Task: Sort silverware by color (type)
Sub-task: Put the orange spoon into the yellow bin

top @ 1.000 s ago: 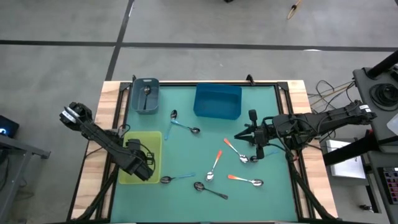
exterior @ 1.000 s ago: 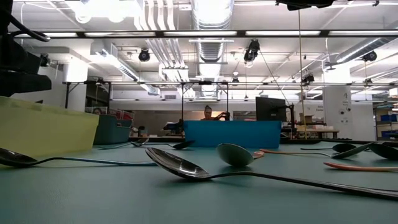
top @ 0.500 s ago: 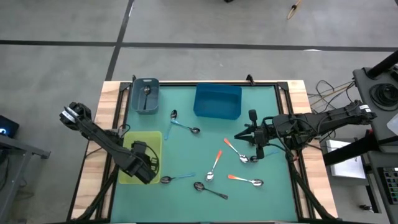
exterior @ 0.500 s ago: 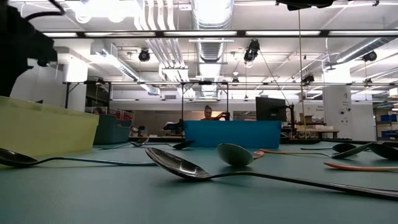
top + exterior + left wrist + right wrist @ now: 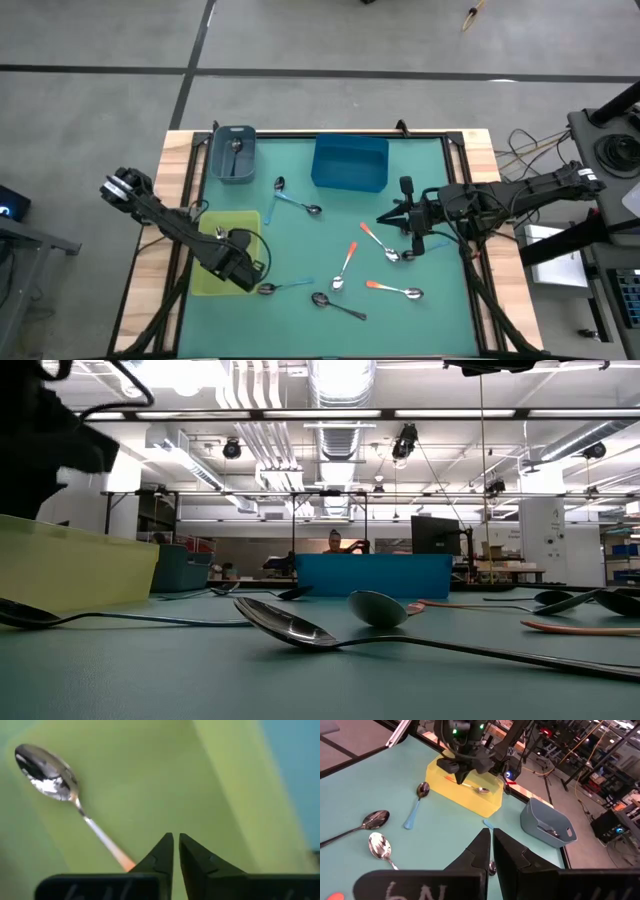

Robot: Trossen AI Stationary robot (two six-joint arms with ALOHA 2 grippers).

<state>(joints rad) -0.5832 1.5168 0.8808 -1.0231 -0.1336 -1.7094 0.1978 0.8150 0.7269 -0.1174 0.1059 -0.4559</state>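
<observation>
Small spoons lie flat on the teal mat: orange-handled ones (image 5: 375, 241) (image 5: 345, 265) (image 5: 395, 290), light blue-handled ones (image 5: 297, 204) (image 5: 281, 288), and an all-dark one (image 5: 336, 305). Another orange-handled spoon (image 5: 55, 776) lies on the floor of the yellow-green bin (image 5: 215, 275). A dark spoon (image 5: 236, 150) lies in the grey bin (image 5: 233, 155). My left gripper (image 5: 176, 841) hovers shut and empty over the yellow-green bin's right near part (image 5: 243, 268). My right gripper (image 5: 385, 218) waits shut above the mat's right half, holding nothing (image 5: 490, 836).
A blue bin (image 5: 350, 162) stands at the mat's far edge, between the grey bin and my right arm. A black frame (image 5: 175, 200) borders the mat. The spoons crowd the mat's middle and near part; open mat shows at the near left corner (image 5: 215, 330).
My left gripper has moved a little toward the table's right, staying above the yellow-green bin. My right arm and the spoons on the mat have kept still.
</observation>
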